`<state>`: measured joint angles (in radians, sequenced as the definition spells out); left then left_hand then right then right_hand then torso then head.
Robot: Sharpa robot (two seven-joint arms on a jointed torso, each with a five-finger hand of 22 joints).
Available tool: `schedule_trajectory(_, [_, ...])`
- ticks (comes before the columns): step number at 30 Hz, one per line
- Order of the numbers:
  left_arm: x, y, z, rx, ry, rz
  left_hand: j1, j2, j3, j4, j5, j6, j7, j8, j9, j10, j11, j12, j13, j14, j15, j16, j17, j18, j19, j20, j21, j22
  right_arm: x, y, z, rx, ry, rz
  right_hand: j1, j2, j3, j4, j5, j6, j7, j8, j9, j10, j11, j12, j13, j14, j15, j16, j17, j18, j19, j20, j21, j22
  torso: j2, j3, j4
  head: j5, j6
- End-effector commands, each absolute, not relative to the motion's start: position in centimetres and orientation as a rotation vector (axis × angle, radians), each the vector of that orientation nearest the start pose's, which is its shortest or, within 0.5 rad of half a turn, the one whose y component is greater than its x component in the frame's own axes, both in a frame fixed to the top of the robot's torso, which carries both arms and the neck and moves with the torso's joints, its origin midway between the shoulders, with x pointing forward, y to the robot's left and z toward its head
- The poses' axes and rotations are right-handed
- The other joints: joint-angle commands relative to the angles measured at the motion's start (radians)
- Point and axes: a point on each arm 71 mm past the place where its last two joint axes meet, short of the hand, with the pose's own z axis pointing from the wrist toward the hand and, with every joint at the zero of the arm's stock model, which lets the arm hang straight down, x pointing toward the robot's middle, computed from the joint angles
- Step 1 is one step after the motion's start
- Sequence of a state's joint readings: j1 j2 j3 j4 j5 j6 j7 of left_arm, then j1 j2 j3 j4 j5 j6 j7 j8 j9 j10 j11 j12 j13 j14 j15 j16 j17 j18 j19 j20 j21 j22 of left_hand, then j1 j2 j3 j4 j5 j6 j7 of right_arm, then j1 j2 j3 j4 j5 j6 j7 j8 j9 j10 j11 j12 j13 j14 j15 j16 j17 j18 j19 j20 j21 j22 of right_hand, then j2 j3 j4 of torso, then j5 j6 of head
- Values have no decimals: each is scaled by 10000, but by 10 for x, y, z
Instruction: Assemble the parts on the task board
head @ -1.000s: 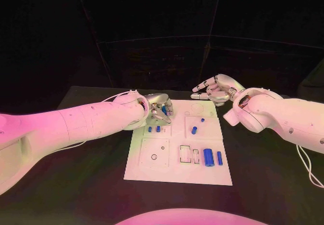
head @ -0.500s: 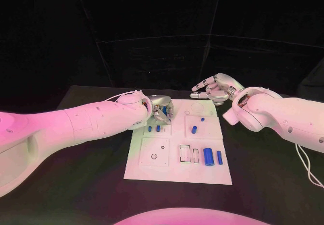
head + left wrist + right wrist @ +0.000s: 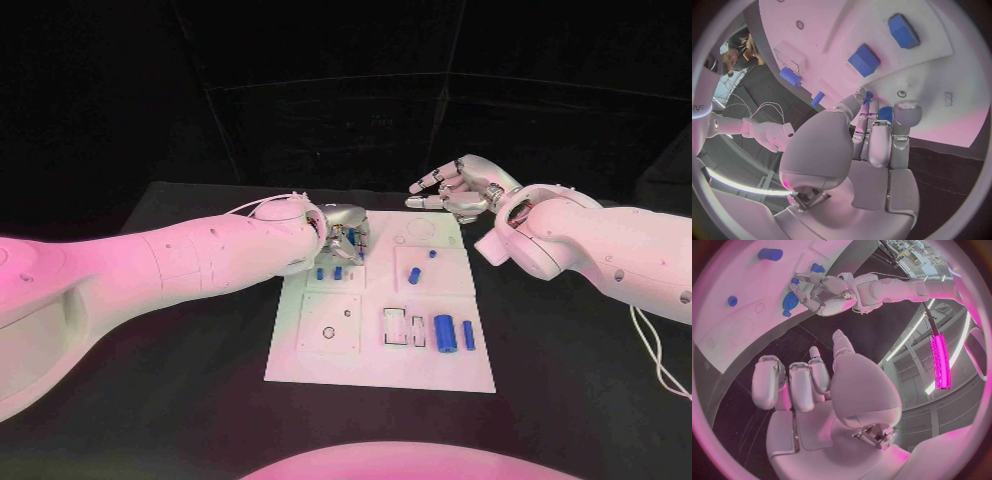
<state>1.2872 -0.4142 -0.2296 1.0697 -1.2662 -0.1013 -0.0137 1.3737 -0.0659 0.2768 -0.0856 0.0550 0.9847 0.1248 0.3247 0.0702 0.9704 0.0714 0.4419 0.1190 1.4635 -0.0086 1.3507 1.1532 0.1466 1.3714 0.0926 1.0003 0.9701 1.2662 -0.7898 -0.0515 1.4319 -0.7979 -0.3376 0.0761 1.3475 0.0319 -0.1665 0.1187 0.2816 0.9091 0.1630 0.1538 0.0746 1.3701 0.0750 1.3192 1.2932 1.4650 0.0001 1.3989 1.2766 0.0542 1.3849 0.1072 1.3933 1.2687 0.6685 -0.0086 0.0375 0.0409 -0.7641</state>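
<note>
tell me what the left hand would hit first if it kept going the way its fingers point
Probably the task board: the left hand points down over its far left corner, with a blue part at its fingertips. Depth is unclear.

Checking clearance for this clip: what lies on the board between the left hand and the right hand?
In the head view, bare white task board with a faint engraved circle lies between the left hand and right hand; no blue part there.

Blue parts (image 3: 446, 334) on white task board (image 3: 378, 370), black table (image 3: 173, 400).

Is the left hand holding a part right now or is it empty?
Holding one: the left hand pinches a small blue part at its fingertips, just above the task board.
</note>
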Motion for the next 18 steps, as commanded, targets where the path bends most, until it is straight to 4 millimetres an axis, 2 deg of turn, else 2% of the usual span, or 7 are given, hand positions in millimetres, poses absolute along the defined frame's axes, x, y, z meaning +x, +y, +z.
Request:
schedule_trajectory(1, [542,103,-235,2966,19714,-6442,8,81,53,5,-50,97,3,-56,-16,82,5,-45,-24,126,-25,37,-15,-156,81,-25,63,21,514,-201,-159,3837,16449,10428,-56,33,-62,-6,28,-60,-33,66,-16,-53,-22,-46,-4,450,-46,-43,10,165,-62,-27,-57,-8,0,1,2,0,-5])
schedule_trajectory(15, [543,103,-237,2947,19855,-6299,35,156,228,-73,-53,137,20,-137,-29,150,6,-128,-133,144,-29,54,-32,-190,139,-36,221,183,514,-201,-159,3832,16449,10436,-56,33,-62,-6,28,-60,-33,66,-16,-53,-22,-46,-4,450,-46,-43,10,165,-62,-27,-57,-8,7,-2,-6,-10,-19])
schedule_trajectory(16, [543,103,-237,2947,19855,-6299,247,409,1009,-425,-62,359,61,-262,-24,515,-26,-224,-338,186,-67,108,-48,-238,225,-76,500,470,514,-201,-159,3832,16449,10436,-51,41,-62,-7,35,-57,-34,71,-15,-47,-23,-38,4,451,-47,-41,15,164,-59,-28,-56,-5,-2,-3,7,-16,-26])
schedule_trajectory(18, [542,103,-236,3025,19682,-6486,205,414,1167,-479,-63,435,56,-279,-20,614,-42,-240,-374,194,-78,111,-69,-255,255,-85,594,566,514,-201,-159,3829,16445,10440,-51,41,-62,-7,35,-57,-34,71,-15,-47,-23,-38,4,451,-47,-41,15,164,-59,-28,-56,-5,-3,-4,7,-21,-29])
